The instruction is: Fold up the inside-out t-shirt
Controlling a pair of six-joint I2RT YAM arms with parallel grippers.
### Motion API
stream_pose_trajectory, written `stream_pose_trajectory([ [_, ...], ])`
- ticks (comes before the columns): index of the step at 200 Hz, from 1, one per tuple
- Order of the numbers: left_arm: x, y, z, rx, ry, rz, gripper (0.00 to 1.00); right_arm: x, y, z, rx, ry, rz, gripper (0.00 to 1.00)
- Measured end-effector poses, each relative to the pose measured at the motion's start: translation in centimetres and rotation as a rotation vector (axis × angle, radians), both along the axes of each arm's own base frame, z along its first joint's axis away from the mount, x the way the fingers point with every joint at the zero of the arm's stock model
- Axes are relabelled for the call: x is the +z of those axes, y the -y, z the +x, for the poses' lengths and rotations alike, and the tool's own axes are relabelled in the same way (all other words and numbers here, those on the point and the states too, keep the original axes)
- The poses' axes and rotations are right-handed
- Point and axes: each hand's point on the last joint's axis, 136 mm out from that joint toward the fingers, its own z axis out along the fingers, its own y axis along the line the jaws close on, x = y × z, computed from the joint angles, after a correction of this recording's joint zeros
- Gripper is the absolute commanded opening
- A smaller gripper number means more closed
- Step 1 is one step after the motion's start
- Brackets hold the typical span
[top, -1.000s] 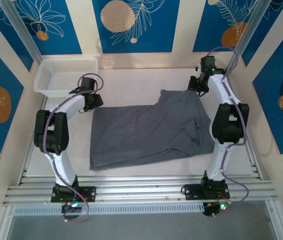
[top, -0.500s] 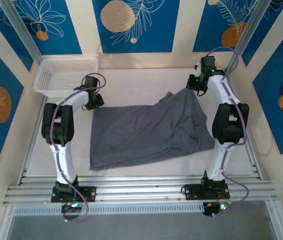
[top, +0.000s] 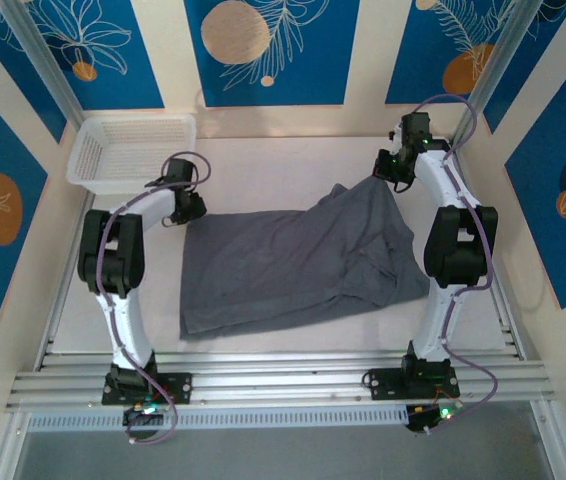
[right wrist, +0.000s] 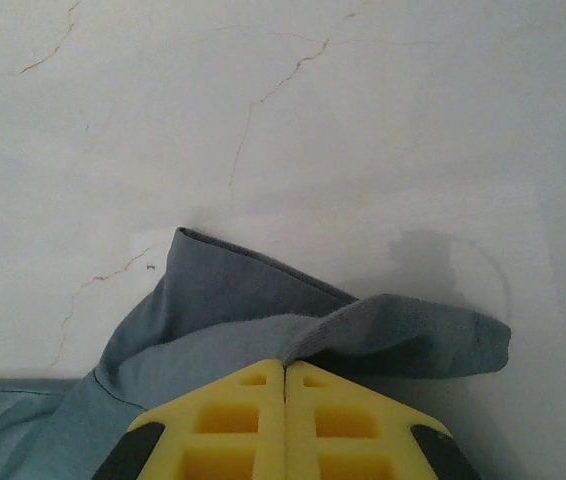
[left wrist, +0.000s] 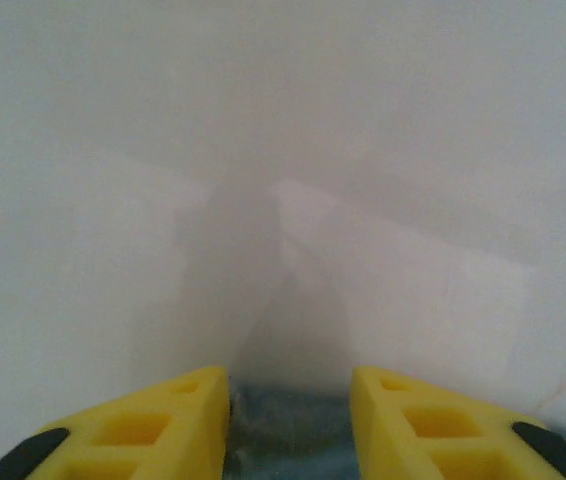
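Much bare table [top: 263,165] beyond t-shirt [top: 293,265] edge

Plain dk grey t-shirt [top: 293,265], white mesh basket [top: 128,150], off-white table [top: 263,165] w/ fine cracks, yellow fingers [right wrist: 203,420] w/ black tips, blue walls [top: 313,60] w/ orange discs & white leaf outlines.

The t-shirt [top: 293,265] is seen as thin, matt grey cloth, softly creased. The tabletop [right wrist: 263,100] is shown smooth and pale, crossed by hairline cracks. At 10 o'clock, a white plastic mesh basket [top: 128,150] is noted. Yellow matt plastic is seen on the right tool [right wrist: 284,368].
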Motion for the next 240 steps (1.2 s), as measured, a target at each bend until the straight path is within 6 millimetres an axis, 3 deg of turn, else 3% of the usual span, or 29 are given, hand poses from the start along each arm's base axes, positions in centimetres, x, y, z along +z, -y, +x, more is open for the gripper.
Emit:
stream_pose_trajectory([
  [30, 0.2, 0.0, -1.4, -0.022, 0.024, -0.003, 0.49, 0.1, 0.0, 0.0, 0.000, -0.001, 0.000, 0.00],
  [76, 1.1, 0.2, 0.4, -0.048, 0.117, 0.000, 0.52, 0.3, -0.1, 0.0, 0.002, -0.002, 0.004, 0.00],
  [126, -1.3, 0.4, 0.7, -0.064, 0.090, 0.005, 0.40, 0.2, -0.1, -0.2, 0.003, -0.009, 0.004, 0.00],
  [156, -1.3, 0.4, 0.9, -0.066, 0.100, 0.006, 0.30, 0.3, -0.2, -0.2, 0.007, -0.008, 0.011, 0.00],
  [210, -1.4, 0.3, 0.9, -0.071, 0.099, 0.010, 0.00, 0.4, -0.3, -0.2, 0.006, -0.007, 0.018, 0.00],
  [240, -1.4, -0.1, 0.4, -0.051, 0.097, 0.020, 0.00, -0.1, 0.7, 0.0, -0.037, -0.005, 0.032, 0.00],
])
